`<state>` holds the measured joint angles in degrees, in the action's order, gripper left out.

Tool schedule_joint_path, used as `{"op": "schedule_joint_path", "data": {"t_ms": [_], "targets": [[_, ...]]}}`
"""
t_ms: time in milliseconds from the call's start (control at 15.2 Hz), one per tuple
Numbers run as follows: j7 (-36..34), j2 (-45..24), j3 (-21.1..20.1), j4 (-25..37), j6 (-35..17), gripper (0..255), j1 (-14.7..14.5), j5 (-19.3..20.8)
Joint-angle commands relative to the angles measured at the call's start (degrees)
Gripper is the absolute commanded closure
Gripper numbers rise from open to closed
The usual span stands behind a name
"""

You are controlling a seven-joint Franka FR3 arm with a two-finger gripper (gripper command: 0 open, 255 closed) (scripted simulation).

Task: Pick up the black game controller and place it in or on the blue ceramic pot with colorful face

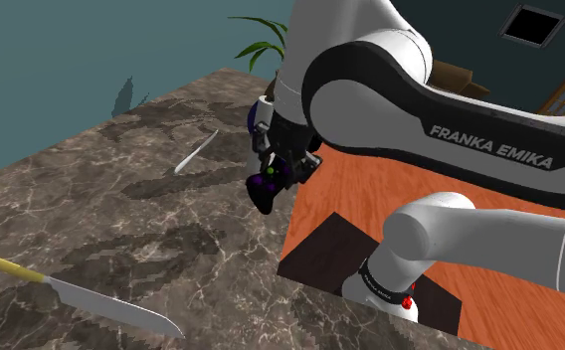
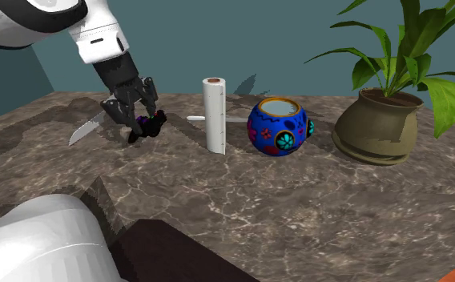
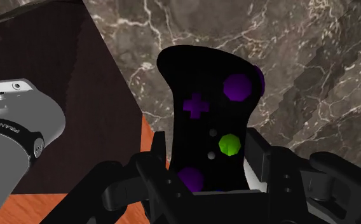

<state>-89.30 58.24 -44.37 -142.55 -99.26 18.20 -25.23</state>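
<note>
Controller (image 3: 201, 76) clamped between the two black fingers (image 3: 159, 151) of the gripper (image 3: 208, 151), which close on its narrow waist, one finger on each side. We judge it a rigid, light shell with smooth, probably slippery flanks. The waist is the sound place to take it, since the body widens to either end and so resists sliding out. We would keep the pads off the raised buttons. It looks tough enough for a gentle set-down, though not for a knock against a hard rim. Its body is plain black and flared at the far end, with a purple cross pad, round purple buttons and one green button near the fingers. In the second exterior view it hangs under the gripper (image 2: 135, 112), low over the marble table (image 2: 298, 216), towards that view's left; we cannot tell whether it clears the surface. A white roll (image 2: 215, 116) stands between it and the blue pot (image 2: 278, 128), whose open mouth faces up, well apart from the controller
</note>
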Motion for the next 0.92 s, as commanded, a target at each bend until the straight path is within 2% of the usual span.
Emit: {"op": "schedule_joint_path", "data": {"t_ms": [0, 858], "targets": [[0.23, -0.23, 0.81, 1.31, 1.12, 255, 0.38, 0.73], [0.65, -2.42, 4.96, 11.39, 9.22, 255, 2.39, 4.62]]}}
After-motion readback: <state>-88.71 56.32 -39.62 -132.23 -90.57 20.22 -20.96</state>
